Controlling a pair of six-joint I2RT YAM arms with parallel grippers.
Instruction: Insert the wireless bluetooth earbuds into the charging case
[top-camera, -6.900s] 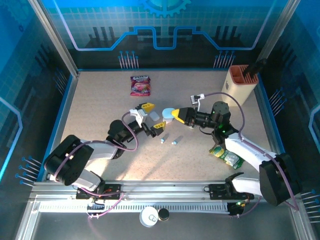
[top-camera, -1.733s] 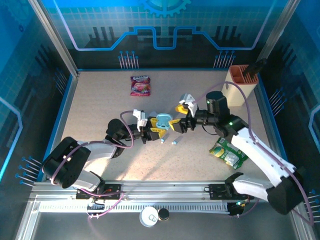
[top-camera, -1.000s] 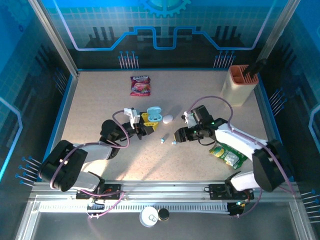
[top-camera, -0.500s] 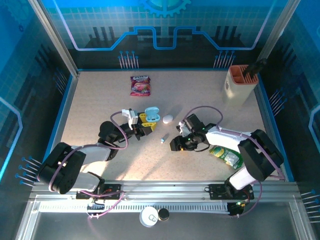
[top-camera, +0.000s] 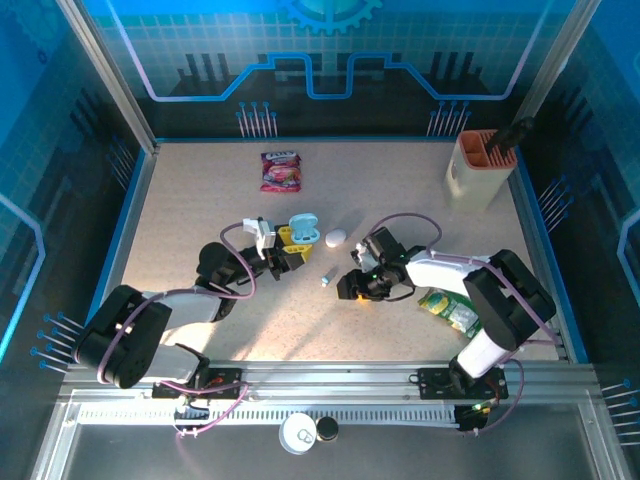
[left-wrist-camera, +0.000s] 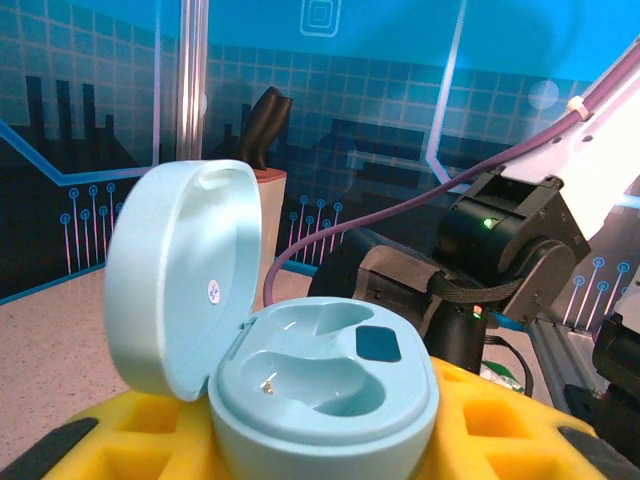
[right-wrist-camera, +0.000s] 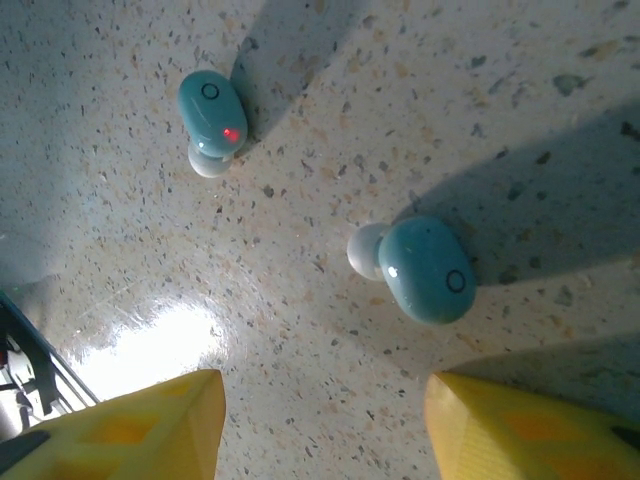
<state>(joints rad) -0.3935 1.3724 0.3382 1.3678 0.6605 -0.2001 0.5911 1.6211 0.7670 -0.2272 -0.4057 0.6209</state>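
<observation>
My left gripper (top-camera: 289, 247) is shut on the pale-blue charging case (top-camera: 303, 226), which it holds upright with the lid swung open. In the left wrist view the case (left-wrist-camera: 325, 385) sits between the yellow fingers (left-wrist-camera: 500, 425), and both of its wells are empty. My right gripper (top-camera: 353, 289) is low over the table with its jaws open. Its yellow fingertips (right-wrist-camera: 135, 425) stand on either side of bare table just short of the wireless bluetooth earbuds. One earbud (right-wrist-camera: 425, 268) lies near the right fingertip, the other (right-wrist-camera: 212, 110) farther off, showing a red light. One earbud (top-camera: 326, 278) lies just left of that gripper.
A white pebble-shaped case (top-camera: 335, 237) lies right of the held case. A green packet (top-camera: 455, 310) lies beside the right arm. A pink snack packet (top-camera: 281, 170) lies at the back, and a beige holder (top-camera: 478, 165) with a black tool stands at the back right.
The right gripper has dropped to the table and moved toward the front over the earbuds, its jaws opening partway. The left gripper still holds the open case, barely moved.
</observation>
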